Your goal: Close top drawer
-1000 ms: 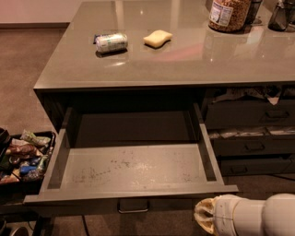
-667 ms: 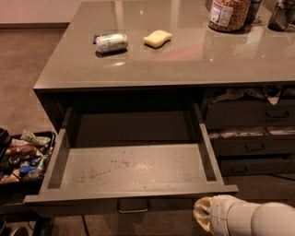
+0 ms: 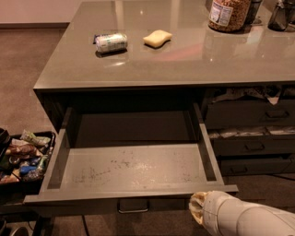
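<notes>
A: Where is the drawer [image 3: 133, 171] found?
B: It is found pulled fully out from under the counter [image 3: 184, 62], with its pale speckled floor laid bare. Its front is turned toward the camera, and the handle [image 3: 133, 206] is seen at the middle of the lower edge.

A: And the gripper?
B: The gripper [image 3: 199, 209] is seen at the lower right, just below the front's right corner and to the right of the handle. It is close to the front, though contact cannot be confirmed. It is closed.

A: What is changed against a second ago?
B: Only the gripper is. It is now placed a little further left and higher, nearer the front. The drawer itself is not shifted: its right corner is found at the same spot, and as much floor is exposed as before.

A: What is meant by that for the task?
B: The closing is judged not yet begun — only the approach is being finished. A push on the front is called for next. It is best applied nearer the handle, since so wide a drawer could be skewed by a push at one corner.

A: Is anything else to be noted?
B: A can [image 3: 110, 42], a sponge [image 3: 157, 38] and a jar [image 3: 229, 14] are left on the counter, well apart from the work — none is judged to be in the way
</notes>
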`<state>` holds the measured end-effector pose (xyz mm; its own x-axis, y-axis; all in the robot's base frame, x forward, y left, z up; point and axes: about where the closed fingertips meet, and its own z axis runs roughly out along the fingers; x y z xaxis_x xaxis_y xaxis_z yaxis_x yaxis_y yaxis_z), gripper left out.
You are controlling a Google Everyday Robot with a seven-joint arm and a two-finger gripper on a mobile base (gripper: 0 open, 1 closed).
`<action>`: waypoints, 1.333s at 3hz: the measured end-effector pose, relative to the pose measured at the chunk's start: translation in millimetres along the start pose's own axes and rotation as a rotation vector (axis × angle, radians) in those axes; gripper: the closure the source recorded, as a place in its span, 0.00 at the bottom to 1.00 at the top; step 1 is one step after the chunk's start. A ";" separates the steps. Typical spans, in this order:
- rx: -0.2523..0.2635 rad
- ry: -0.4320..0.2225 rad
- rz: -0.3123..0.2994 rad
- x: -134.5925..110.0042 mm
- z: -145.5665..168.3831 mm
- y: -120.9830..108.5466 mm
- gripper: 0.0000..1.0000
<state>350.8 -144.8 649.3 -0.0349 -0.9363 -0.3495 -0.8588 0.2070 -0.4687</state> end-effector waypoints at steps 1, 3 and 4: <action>-0.013 0.001 0.013 -0.4 8.6 1.2 1.00; -0.069 0.000 0.026 -3.9 26.0 0.9 1.00; -0.028 -0.011 0.012 -10.5 31.7 -9.7 1.00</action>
<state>375.7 -128.0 631.8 -0.0399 -0.9305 -0.3641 -0.8724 0.2101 -0.4413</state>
